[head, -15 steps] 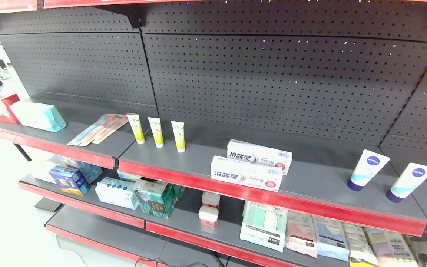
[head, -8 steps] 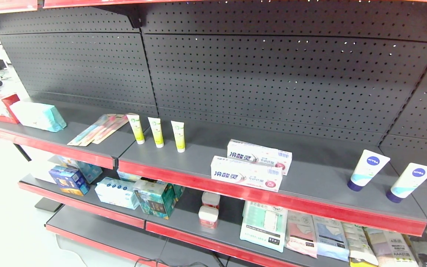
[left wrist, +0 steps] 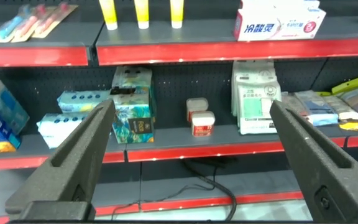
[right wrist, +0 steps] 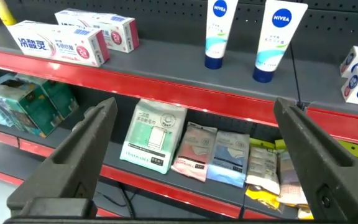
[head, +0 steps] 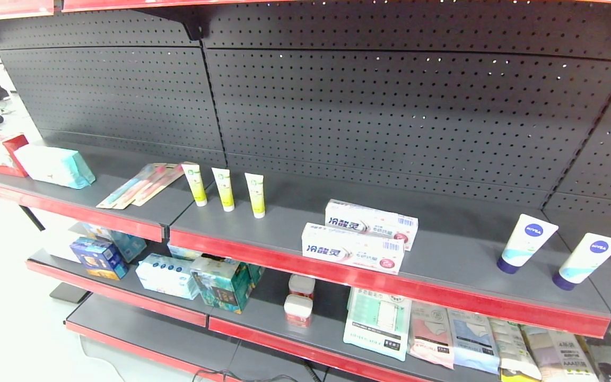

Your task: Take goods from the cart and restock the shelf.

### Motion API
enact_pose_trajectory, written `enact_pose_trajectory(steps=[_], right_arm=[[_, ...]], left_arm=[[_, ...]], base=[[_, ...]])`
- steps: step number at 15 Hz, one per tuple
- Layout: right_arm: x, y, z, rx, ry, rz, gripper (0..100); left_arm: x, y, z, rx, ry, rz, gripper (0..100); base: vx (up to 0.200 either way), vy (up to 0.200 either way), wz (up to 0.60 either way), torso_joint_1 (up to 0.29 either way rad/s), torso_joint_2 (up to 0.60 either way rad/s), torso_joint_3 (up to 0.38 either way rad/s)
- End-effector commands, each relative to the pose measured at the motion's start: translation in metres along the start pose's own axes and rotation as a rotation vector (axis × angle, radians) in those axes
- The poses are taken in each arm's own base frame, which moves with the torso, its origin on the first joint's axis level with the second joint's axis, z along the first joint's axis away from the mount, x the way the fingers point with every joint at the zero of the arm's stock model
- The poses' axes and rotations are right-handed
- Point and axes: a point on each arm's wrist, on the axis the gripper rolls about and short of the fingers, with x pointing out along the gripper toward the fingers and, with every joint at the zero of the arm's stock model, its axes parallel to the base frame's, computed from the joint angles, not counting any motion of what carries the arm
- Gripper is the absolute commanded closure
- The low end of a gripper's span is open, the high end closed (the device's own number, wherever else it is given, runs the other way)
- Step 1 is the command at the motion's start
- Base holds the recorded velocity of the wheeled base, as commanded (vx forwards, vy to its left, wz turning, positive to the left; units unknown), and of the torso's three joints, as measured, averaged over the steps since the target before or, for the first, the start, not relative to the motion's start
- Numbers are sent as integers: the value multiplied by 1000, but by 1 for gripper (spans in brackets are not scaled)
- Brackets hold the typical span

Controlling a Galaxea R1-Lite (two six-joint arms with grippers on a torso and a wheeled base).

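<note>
Both left gripper (left wrist: 191, 107) and right gripper (right wrist: 194, 104) hold fingers wide, apparently empty; toothpaste boxes (right wrist: 61, 42) lie on the shelf (right wrist: 166, 62) beyond.

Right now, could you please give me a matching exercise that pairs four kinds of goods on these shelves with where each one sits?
Things:
1. yellow-green tubes
2. toothpaste boxes
3. white-and-blue tubes
4. red-and-white jars

Places:
A. upper shelf, right end, standing on dark caps
B. lower shelf, one behind the other
C. upper shelf, upright in a row beside the toothbrush packs
D. upper shelf, lying flat near the front edge

Pairs: 1-C, 2-D, 3-A, 4-B
</note>
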Motion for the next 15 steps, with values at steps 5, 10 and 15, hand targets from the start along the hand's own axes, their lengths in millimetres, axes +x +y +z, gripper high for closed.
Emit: enact_pose_trajectory(steps=[5, 10, 15], right_arm=[[0, 0, 0, -3, -1, -1, 0], [0, 0, 0, -3, -1, -1, 0], [0, 0, 0, -1, -1, 0, 0]], left_arm=[[-1, 0, 0, 3, -17, -1, 0], [-1, 0, 0, 3, -17, -1, 0], [-1, 0, 0, 3, -17, -1, 0]], base=[[0, 0, 0, 0, 0, 0], [160, 0, 0, 0, -2, 1], [40, 0, 0, 2, 0, 0]])
